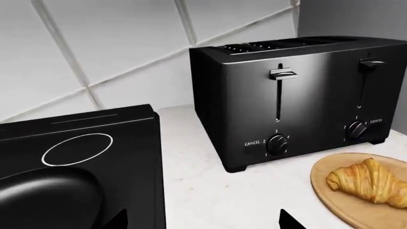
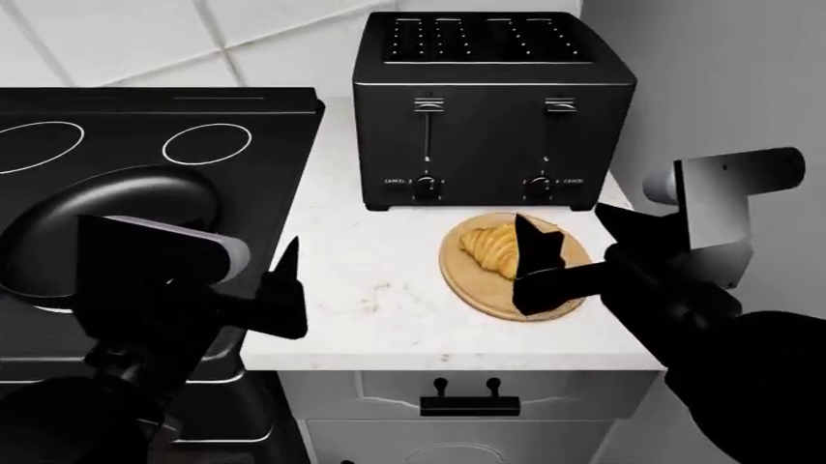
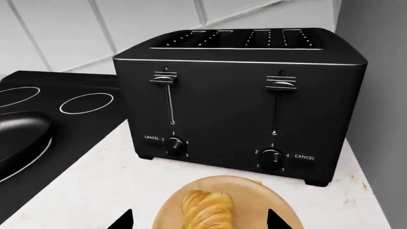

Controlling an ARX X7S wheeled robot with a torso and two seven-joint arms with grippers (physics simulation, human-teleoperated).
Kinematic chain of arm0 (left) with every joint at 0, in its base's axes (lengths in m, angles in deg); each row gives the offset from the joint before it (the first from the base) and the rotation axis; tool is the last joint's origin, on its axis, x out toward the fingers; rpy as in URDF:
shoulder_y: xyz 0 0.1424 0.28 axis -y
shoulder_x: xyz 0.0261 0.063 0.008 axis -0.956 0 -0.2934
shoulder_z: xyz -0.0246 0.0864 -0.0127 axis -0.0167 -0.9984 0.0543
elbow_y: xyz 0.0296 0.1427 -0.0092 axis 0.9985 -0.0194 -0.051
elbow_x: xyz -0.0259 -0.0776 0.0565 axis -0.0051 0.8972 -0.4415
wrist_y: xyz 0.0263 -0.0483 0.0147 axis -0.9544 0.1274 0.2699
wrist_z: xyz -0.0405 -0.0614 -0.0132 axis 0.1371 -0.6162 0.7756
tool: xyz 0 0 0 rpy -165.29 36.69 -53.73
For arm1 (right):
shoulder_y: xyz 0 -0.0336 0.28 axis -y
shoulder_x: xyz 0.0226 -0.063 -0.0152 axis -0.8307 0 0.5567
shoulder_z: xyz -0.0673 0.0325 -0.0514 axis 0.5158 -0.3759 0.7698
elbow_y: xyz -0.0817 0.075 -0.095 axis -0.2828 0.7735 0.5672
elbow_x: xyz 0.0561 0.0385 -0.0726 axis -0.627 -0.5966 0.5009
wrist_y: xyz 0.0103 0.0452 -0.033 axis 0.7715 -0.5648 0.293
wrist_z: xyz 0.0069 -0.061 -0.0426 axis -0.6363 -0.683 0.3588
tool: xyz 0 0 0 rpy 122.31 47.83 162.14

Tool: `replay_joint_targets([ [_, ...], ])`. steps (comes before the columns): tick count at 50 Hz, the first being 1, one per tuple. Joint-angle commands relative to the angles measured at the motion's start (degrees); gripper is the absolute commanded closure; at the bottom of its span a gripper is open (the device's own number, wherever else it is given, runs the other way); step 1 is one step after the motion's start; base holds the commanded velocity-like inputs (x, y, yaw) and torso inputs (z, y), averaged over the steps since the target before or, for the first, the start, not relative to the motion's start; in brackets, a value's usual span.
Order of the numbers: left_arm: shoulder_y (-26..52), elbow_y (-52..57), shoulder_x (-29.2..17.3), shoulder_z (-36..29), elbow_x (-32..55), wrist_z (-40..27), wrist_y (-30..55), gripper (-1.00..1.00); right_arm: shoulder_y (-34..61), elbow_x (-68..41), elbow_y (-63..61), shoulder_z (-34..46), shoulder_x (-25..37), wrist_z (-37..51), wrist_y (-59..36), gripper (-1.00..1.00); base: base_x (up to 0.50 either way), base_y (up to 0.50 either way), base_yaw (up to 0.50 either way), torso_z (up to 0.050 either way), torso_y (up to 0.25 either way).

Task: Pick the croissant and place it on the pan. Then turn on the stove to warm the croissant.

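Head view shows our right gripper with its fingers spread apart and empty, hovering just above the croissant, which lies on the round wooden board in front of the toaster. Our left gripper hangs open too, near the counter edge beside the stove. We judge the pick is in hand and not yet made. Next we need to lower the right fingers either side of the pastry, close, then carry it left to the pan on the cooktop.
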Motion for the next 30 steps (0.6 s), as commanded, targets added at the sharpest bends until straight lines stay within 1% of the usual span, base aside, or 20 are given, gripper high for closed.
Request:
replay_joint_targets([
  [1,-0.9,-1.9,-0.7,-1.7,-1.0,0.2,-3.2,-1.0,5.9,-1.2,7.3,4.0,1.3,1.9,-1.4,-1.0,0.0,0.0,0.0,0.0,0.0],
  [12,-2.0,-5.3,-1.6,-4.3,-3.3,1.4,-8.2,-1.0,14.8,6.3,16.4,14.8,3.7,-6.1,-1.2,-1.0,0.0,0.0,0.0,0.0,0.0],
  [17,-2.1,-6.4,-1.8,-5.5,-4.2,1.7,-10.0,-1.0,17.8,11.5,21.2,20.6,5.0,-11.7,0.9,-1.0,0.0,0.0,0.0,0.0,0.0],
  [30,-2.1,-7.2,-2.4,-7.2,-5.3,1.6,-12.0,-1.0,23.2,16.4,29.8,29.2,5.8,-19.9,2.6,-1.0,0.0,0.0,0.0,0.0,0.0],
])
